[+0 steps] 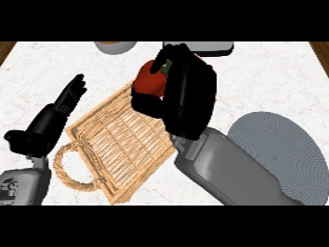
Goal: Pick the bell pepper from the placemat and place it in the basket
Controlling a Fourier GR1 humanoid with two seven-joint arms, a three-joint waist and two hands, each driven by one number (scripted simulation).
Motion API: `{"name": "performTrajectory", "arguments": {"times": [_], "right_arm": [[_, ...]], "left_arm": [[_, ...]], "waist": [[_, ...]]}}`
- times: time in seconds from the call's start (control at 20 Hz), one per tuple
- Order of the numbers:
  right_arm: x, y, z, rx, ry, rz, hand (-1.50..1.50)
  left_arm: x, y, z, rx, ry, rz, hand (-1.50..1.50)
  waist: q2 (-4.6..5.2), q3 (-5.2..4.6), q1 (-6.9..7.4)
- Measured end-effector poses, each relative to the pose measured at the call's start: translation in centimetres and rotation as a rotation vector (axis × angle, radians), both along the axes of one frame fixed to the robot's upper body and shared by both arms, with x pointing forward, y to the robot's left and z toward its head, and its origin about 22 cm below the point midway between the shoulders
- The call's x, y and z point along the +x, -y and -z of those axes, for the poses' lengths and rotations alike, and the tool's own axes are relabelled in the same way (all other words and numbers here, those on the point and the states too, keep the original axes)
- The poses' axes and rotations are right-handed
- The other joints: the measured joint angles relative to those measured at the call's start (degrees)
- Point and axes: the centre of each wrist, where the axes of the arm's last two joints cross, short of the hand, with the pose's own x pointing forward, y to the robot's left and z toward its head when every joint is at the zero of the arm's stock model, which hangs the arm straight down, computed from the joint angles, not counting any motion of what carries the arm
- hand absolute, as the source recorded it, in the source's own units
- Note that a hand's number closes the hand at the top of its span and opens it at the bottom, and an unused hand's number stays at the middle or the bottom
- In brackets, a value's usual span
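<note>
1. My right hand [188, 91], frame centre, curls round the red pepper [150, 81] over the upper corner of the basket [117, 140].
2. My left hand [65, 103] rests at left, fingers straight.
3. The grey placemat [295, 149] lies lower right.

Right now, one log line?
right hand: shut on bell pepper | bell pepper: above basket far edge, off placemat | left hand: open, idle

- The right forearm [231, 176] comes in from the lower edge and slants up toward the left.
- The right hand [186, 94] is seen from its back, its fingers and thumb curled round a red bell pepper [150, 81].
- The left forearm [17, 185] shows at the lower left corner.
- The left hand [67, 99] is at the left, fingers straight, pointing up, holding nothing.
</note>
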Motion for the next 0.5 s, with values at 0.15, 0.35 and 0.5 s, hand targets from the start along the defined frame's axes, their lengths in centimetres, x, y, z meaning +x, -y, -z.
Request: {"name": "performTrajectory", "arguments": {"times": [0.15,0.35,0.5], "right_arm": [[0.8,0.1,1.0,-0.017,0.016,0.020,1.50],[1.9,1.1,2.2,-0.010,0.056,0.065,1.50],[2.0,1.9,3.0,0.049,0.087,0.085,-1.50]], "left_arm": [[-0.6,-0.2,-0.1,0.005,0.000,-0.002,0.00],[-0.3,-0.1,-0.6,0.007,0.003,0.002,0.00],[-0.3,-0.2,-0.7,0.007,0.001,0.000,0.00]], "waist": [[-0.04,0.02,-0.06],[-0.03,0.02,-0.27],[-0.03,0.04,-0.27]]}}
